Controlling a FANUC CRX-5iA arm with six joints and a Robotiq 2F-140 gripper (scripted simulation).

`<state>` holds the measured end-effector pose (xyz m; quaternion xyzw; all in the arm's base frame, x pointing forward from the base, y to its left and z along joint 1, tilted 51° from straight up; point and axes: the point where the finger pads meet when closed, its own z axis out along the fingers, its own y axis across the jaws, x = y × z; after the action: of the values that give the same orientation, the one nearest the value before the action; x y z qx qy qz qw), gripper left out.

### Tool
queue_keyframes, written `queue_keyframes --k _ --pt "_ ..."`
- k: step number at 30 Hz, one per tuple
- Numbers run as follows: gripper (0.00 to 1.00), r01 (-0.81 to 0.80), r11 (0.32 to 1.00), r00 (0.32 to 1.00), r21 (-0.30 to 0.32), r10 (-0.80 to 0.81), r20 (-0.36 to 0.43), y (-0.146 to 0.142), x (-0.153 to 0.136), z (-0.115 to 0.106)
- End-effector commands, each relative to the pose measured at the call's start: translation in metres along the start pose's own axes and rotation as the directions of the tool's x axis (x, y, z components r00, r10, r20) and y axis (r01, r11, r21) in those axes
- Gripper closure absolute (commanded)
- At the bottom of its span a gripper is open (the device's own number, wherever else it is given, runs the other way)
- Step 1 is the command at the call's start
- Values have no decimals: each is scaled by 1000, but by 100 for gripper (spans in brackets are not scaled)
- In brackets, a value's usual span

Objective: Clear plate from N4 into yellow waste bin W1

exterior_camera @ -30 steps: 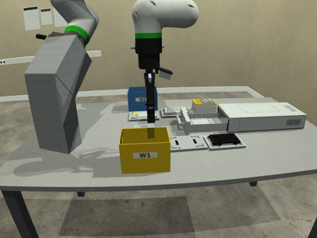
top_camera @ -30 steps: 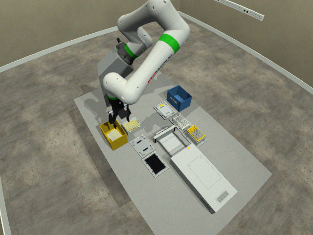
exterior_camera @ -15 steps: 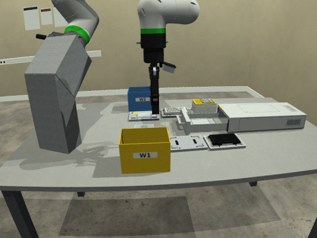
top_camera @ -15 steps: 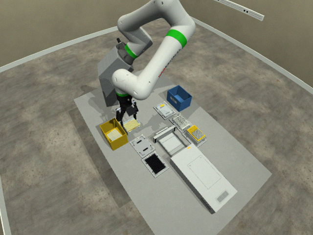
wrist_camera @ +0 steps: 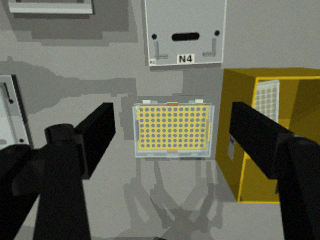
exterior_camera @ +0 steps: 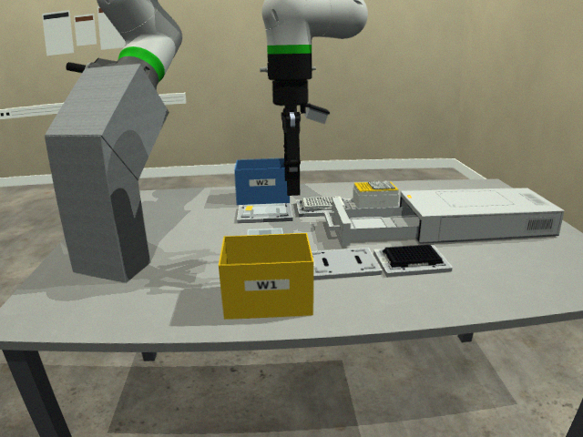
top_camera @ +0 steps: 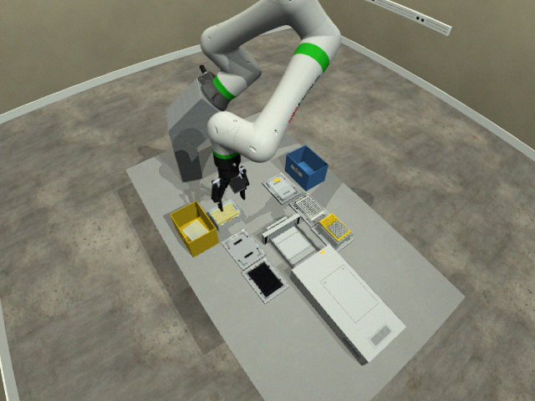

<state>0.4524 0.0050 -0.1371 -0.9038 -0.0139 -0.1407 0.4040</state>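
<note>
The clear plate [wrist_camera: 267, 100] lies inside the yellow waste bin W1 [exterior_camera: 266, 275], leaning against the bin's inner wall; it is a thin, pale rectangle with a fine grid of wells. The bin is a square, open-topped box with flat, matte yellow walls and a grey label on its front face, standing upright on the bench [exterior_camera: 424, 300]. Work nest N4 [wrist_camera: 185, 31] is a flat, light-grey plate holder with a dark oblong slot and two small round holes, and nothing rests on it.

Just beside the bin, a transparent rectangular frame holds a yellow plate [wrist_camera: 173, 129] with rows of round grey wells. The gripper [wrist_camera: 172, 137] hangs above this yellow plate, its two blocky black fingers spread apart on either side and nothing between them.

Further along the bench are a black well plate [top_camera: 264, 280] in a grey nest, a blue bin W2 [top_camera: 306, 166] of the same box shape, a yellow-topped rack [top_camera: 333, 227], and a long, smooth, off-white instrument housing [top_camera: 348, 302] with a vent grille at one end.
</note>
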Motion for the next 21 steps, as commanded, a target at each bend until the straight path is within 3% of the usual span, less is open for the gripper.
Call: queue_keyframes --k 1,21 --pt "30 0 1000 1000 -2 0 0 -13 6 -5" --pt "30 0 1000 1000 -2 0 0 -78 31 -24"
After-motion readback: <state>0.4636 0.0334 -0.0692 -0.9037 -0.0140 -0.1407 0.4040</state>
